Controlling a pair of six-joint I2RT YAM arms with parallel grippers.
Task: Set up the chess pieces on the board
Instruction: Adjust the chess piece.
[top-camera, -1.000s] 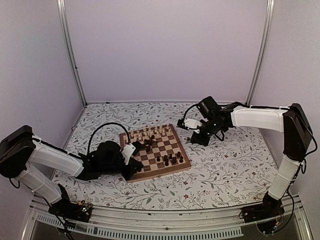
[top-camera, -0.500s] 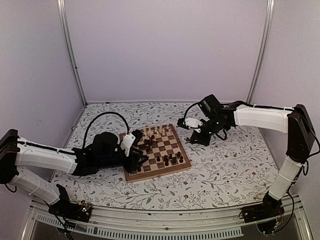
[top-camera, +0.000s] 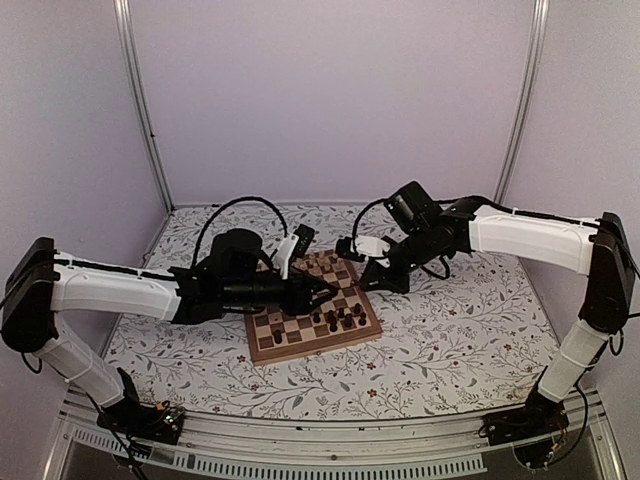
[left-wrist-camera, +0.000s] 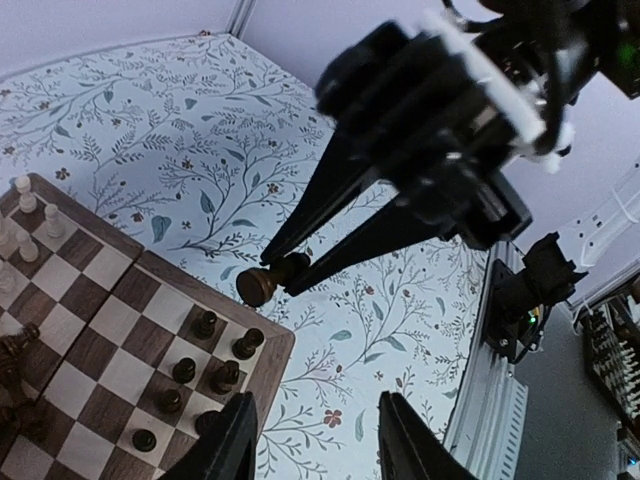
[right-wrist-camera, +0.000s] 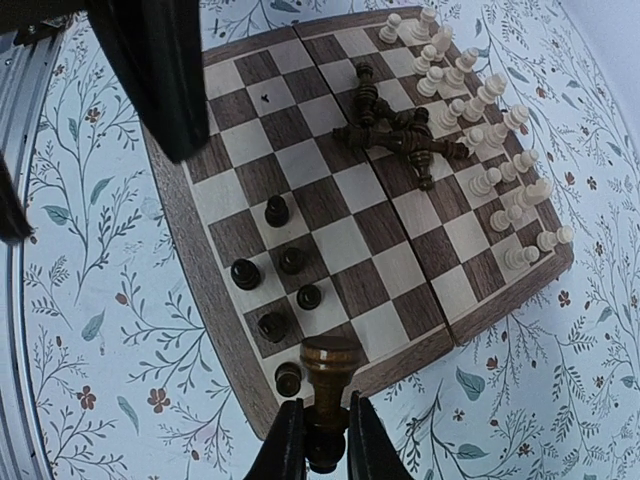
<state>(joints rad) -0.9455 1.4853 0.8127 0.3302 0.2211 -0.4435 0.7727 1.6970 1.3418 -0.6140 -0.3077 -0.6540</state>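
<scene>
Right gripper (right-wrist-camera: 322, 440) is pinching a dark piece (right-wrist-camera: 330, 368) tight, above the board's (top-camera: 312, 351) right edge. Left gripper (left-wrist-camera: 315, 445) is hovering over the board, jaws partly apart, holding nothing.

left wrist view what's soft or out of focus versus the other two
Left wrist: the right end effector looms close and soft around a dark brown turned wooden piece; the chequered wooden board reads sharper. Right wrist: board and piece crisp. Top external: even light, pieces tiny.
</scene>
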